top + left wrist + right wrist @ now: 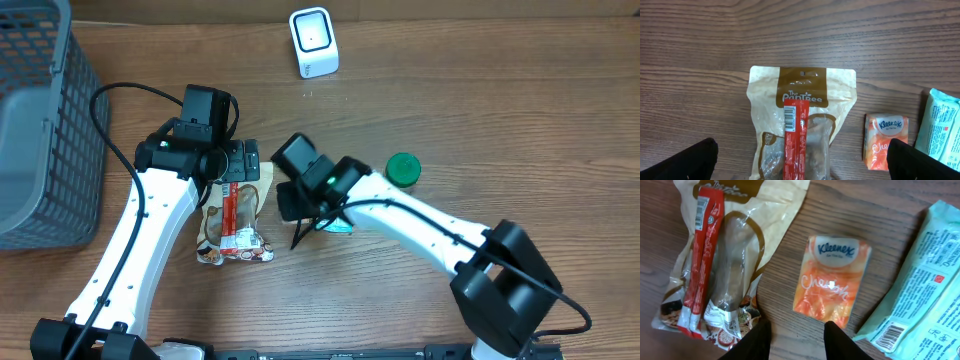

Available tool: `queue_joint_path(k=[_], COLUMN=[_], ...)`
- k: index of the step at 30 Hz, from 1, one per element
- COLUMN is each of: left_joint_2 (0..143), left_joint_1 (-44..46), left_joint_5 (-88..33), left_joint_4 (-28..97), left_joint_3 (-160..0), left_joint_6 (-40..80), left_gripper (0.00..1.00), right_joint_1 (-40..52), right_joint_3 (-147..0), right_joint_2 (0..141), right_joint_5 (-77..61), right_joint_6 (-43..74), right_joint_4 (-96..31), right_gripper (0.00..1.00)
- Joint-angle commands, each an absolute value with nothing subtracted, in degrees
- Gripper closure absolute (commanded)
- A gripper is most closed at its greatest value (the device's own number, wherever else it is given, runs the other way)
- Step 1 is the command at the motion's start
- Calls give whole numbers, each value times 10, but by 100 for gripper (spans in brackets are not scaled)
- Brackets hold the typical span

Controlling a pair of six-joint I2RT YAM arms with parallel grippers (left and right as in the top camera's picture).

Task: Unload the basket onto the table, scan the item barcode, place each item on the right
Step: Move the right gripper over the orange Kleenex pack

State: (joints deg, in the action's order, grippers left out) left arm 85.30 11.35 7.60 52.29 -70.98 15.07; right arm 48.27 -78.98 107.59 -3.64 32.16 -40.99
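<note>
A cream-and-brown snack bag [810, 90] lies on the wooden table with a red stick packet [795, 135] on top of it, barcode end up. My left gripper [802, 160] hangs above them, open wide, one finger on each side of the bag. To the right lie an orange Kleenex pack [832, 280] and a teal wipes pack [920, 280] showing its barcode [888, 336]. My right gripper [799, 340] hovers just short of the Kleenex pack, fingers apart with bare table between them. The white scanner [313, 42] stands at the far edge.
A grey mesh basket [40, 120] fills the left end of the table. A green round lid [403, 170] sits behind the right arm. Both arms [150, 230] cross the middle of the table from the near edge.
</note>
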Motion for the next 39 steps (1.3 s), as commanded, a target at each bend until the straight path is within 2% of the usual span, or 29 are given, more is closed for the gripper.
queue_joint_path(k=[1, 16, 19, 39], left_joint_2=[851, 851, 851, 851], left_joint_1=[113, 113, 113, 113], left_joint_5=[83, 83, 83, 83], left_joint_4=[522, 522, 522, 522], left_joint_3=[-717, -717, -717, -717], left_joint_6=[152, 152, 152, 152], left_gripper=[0, 0, 0, 0], right_joint_1=[511, 524, 521, 519], right_joint_3=[-802, -802, -802, -802], right_joint_2=[1076, 1077, 1079, 1127], right_joint_5=[55, 51, 51, 23], right_joint_6=[333, 332, 333, 409], right_joint_4=[-400, -384, -388, -381], right_gripper=[64, 65, 68, 69])
